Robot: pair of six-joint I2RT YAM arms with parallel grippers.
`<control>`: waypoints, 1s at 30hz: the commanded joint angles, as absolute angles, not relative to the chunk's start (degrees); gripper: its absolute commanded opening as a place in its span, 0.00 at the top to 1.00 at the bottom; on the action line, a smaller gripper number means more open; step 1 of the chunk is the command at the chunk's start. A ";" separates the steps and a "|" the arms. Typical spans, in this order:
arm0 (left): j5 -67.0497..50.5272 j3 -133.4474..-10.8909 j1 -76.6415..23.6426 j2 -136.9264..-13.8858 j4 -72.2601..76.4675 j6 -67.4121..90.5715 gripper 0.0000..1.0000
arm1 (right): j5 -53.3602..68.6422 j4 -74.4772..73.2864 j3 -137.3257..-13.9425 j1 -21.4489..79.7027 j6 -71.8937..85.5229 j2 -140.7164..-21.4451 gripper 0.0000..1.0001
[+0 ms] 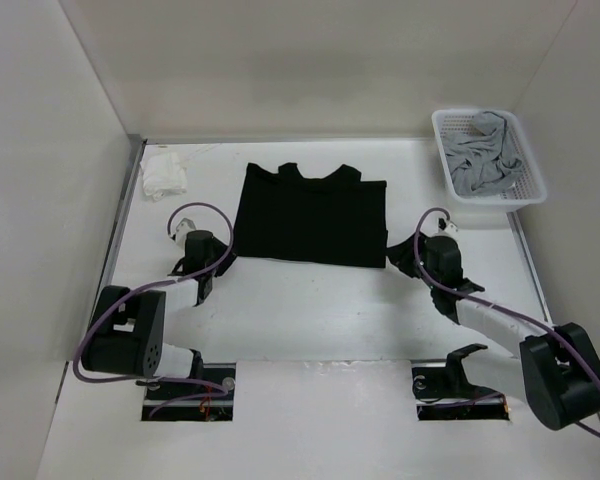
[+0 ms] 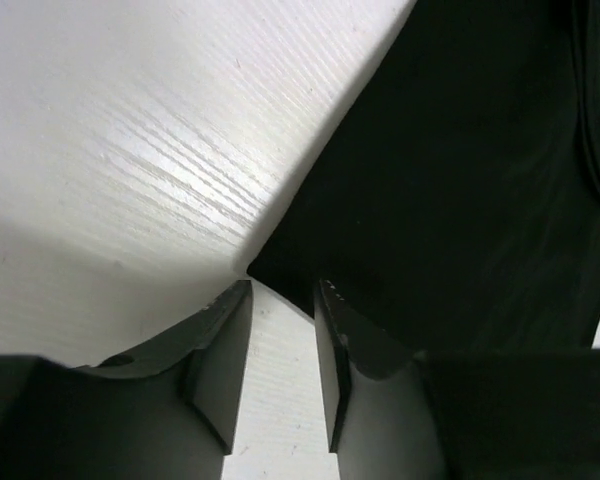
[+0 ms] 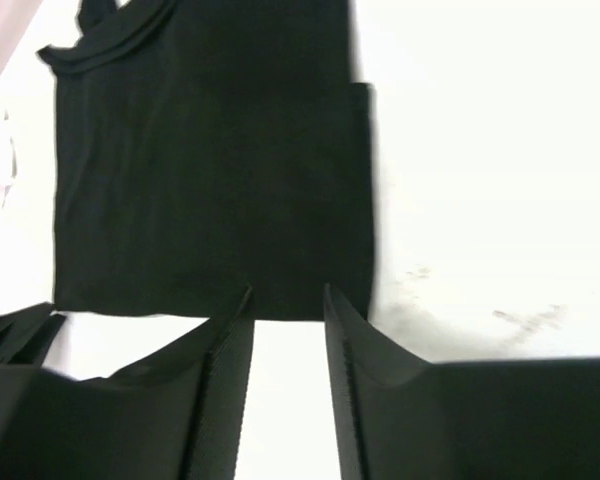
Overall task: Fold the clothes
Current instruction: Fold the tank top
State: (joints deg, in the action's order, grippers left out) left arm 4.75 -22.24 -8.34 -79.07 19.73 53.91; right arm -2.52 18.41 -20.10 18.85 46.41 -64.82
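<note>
Shirt: your black shirt (image 1: pixel 310 215) lies flat as a rectangle on the table (image 1: pixel 310 320), toward the far side.
Left gripper (image 2: pixel 283 290): jaws partly apart, empty, at the shirt's near left corner.
Right gripper (image 3: pixel 288 295): jaws apart, empty, at the near edge toward the right corner.
Handling: expect light, limp cloth that sags; pinch every layer at the near corners.

**Clothes mid-worktop, a pincer at each near corner**

The clothes (image 1: pixel 310 215) lie on the worktop (image 1: pixel 330 310). The left pincer (image 2: pixel 283 290) sits just before their near-left corner, the right pincer (image 3: pixel 288 295) near their near-right corner. A small cloth (image 1: pixel 163 172) lies far left. A basket (image 1: pixel 444 150) at far right holds a crumpled garment (image 1: pixel 485 150).
</note>
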 commanded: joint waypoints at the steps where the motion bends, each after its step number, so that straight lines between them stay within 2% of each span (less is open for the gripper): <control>1: 5.36 -23.55 -7.69 -81.47 23.28 54.32 0.75 | -3.60 19.60 -18.64 17.62 47.37 -63.46 0.59; 4: 5.98 -24.26 -6.82 -83.49 25.31 55.37 0.91 | -3.70 18.99 -17.93 17.62 48.77 -64.86 0.55; 7: 5.80 -24.08 -5.06 -84.55 28.11 57.73 0.96 | -4.13 18.81 -18.02 17.88 50.27 -67.14 0.53; 21: 2.81 -20.39 -4.35 -88.86 34.01 58.18 0.97 | 0.35 25.30 -18.99 20.26 57.30 -77.60 0.58; 23: 2.73 -20.39 -4.35 -88.68 33.93 58.10 0.97 | 1.14 26.63 -18.72 20.26 58.35 -78.83 0.61; 30: 2.37 -20.57 -4.52 -87.28 33.40 58.45 0.97 | -0.52 29.00 -17.67 20.96 61.26 -79.63 0.86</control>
State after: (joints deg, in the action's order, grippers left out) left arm 3.11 -21.54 -4.75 -87.99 33.74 58.39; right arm 0.58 25.93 -18.35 19.99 59.18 -79.96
